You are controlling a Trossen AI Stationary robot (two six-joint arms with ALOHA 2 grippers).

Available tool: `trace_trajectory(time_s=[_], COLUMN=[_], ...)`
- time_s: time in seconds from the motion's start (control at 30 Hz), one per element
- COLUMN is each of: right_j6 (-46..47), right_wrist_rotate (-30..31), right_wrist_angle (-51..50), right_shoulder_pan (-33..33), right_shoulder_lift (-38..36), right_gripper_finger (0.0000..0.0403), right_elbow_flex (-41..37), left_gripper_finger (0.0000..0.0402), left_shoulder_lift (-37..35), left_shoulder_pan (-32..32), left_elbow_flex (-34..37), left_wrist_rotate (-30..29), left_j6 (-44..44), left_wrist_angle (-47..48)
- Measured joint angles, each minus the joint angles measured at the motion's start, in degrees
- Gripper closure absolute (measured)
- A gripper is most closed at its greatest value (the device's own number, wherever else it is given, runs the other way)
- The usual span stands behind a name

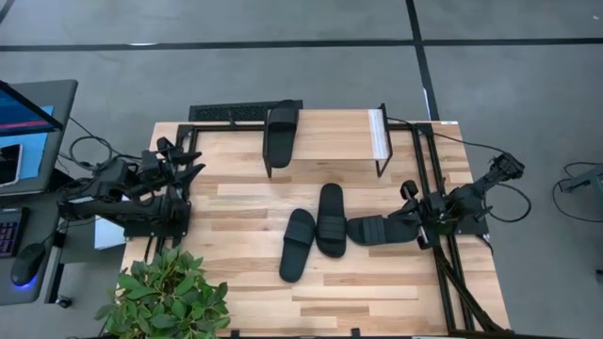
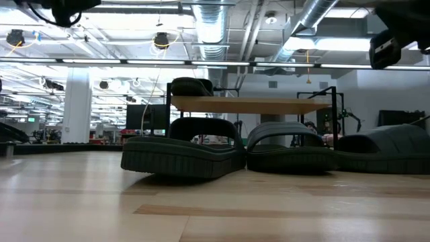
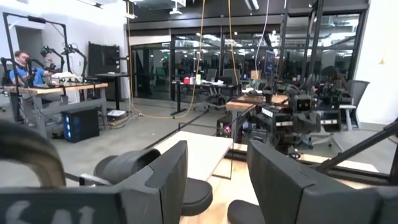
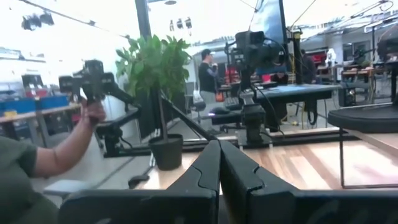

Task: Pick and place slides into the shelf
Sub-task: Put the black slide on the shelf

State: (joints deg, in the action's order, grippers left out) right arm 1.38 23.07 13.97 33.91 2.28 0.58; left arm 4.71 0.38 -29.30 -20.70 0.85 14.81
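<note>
while one slide [image 1: 281,133] already lies on the shelf [image 1: 330,137], three slides [image 1: 330,221] wait mid-counter [image 1: 245,202]. left hand [image 1: 179,162] parked wide by the counter's left edge, holding nothing; right hand [image 1: 407,215] pinched empty, just beside the nearest slide [image 1: 382,230].

From above I get even, bright light with only soft shadows under the black slip-on sandals [image 1: 317,229]. At table height, long ceiling strip lights [image 2: 201,62] glare and the near light wood tabletop [image 2: 201,208] blurs. My right wrist picture washes out white at its upper side.
</note>
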Motion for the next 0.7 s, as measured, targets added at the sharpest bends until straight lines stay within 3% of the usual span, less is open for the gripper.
trace_trajectory(time_s=[0.5,0.7], right_j6=[-4.85,0.00], right_wrist_rotate=[-0.35,1.61], right_wrist_angle=[1.27,-5.23], right_shoulder_pan=[-0.19,-2.88], right_shoulder_lift=[0.00,0.16], right_gripper_finger=[0.0403,0.0403], right_elbow_flex=[0.22,0.28], left_gripper_finger=[0.0248,0.0248], left_shoulder_lift=[0.00,0.00], left_shoulder_pan=[0.00,0.00], left_elbow_flex=[0.00,0.00], left_wrist_rotate=[0.01,0.01], left_j6=[-0.64,-0.66], left_wrist_angle=[2.99,2.95])
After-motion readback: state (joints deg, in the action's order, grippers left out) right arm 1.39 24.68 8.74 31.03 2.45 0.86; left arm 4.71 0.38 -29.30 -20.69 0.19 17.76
